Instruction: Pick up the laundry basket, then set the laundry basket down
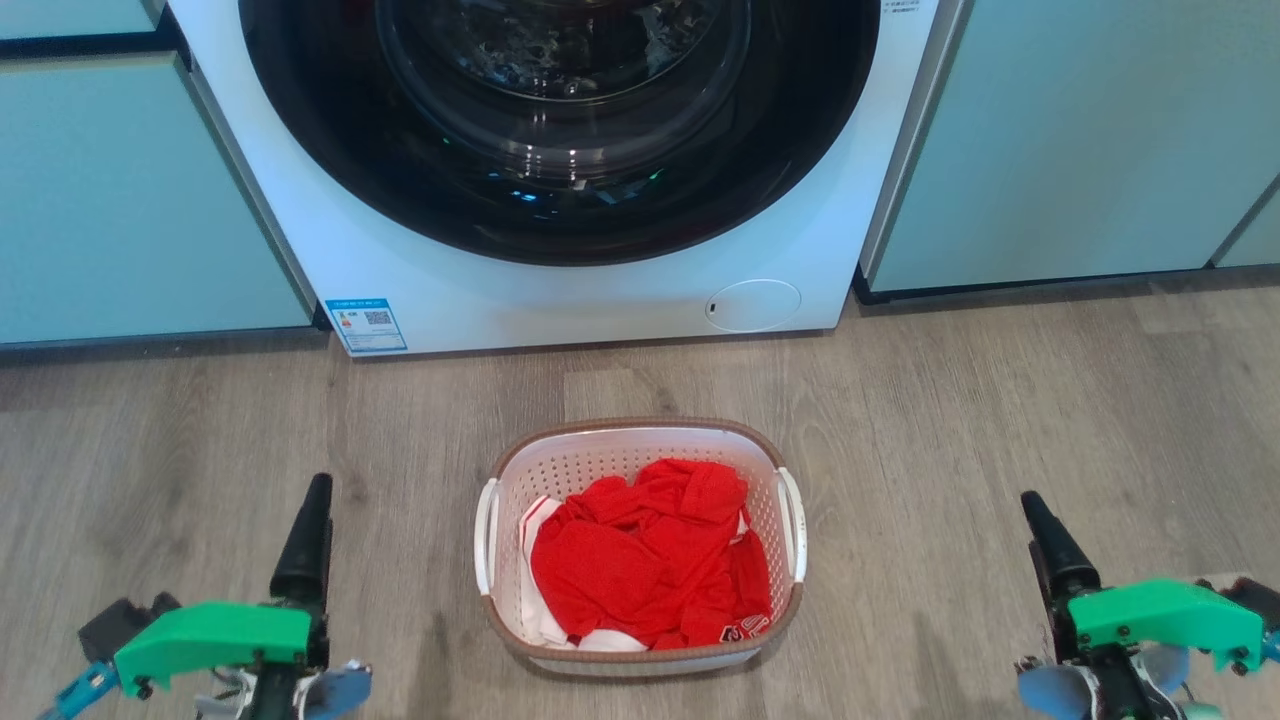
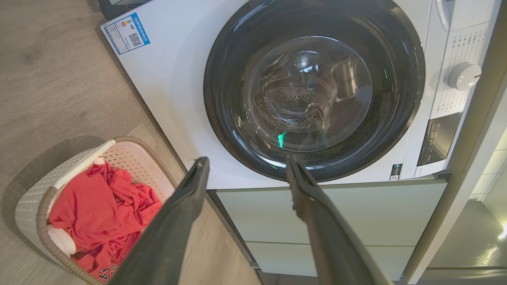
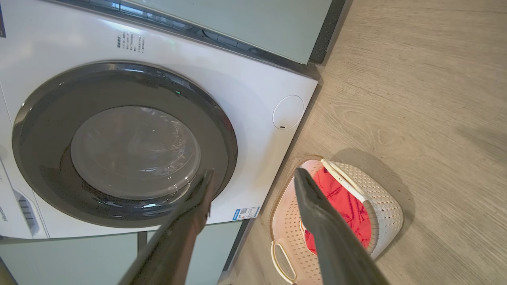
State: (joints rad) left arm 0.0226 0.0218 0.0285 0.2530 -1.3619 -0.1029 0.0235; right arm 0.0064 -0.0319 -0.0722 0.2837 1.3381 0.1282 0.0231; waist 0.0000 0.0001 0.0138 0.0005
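The laundry basket (image 1: pixel 600 462) stands on the wooden floor in front of the washing machine, white and perforated, with a brown rim and white side handles. A crumpled red garment (image 1: pixel 650 560) lies inside it. My left gripper (image 1: pixel 318 487) hovers open to the basket's left, well apart from it. In the left wrist view its fingers (image 2: pixel 186 206) are spread, with the basket (image 2: pixel 29 204) at the lower left. My right gripper (image 1: pixel 1030 500) hangs open off to the basket's right. Its fingers (image 3: pixel 317 213) are parted, the basket (image 3: pixel 386 202) behind them.
A white front-loading washing machine (image 1: pixel 600 300) with a dark round door (image 1: pixel 560 120), closed, stands just behind the basket. Pale green cabinets flank it on the left (image 1: pixel 130 200) and right (image 1: pixel 1080 140). Grey wooden floor (image 1: pixel 1000 400) stretches around the basket.
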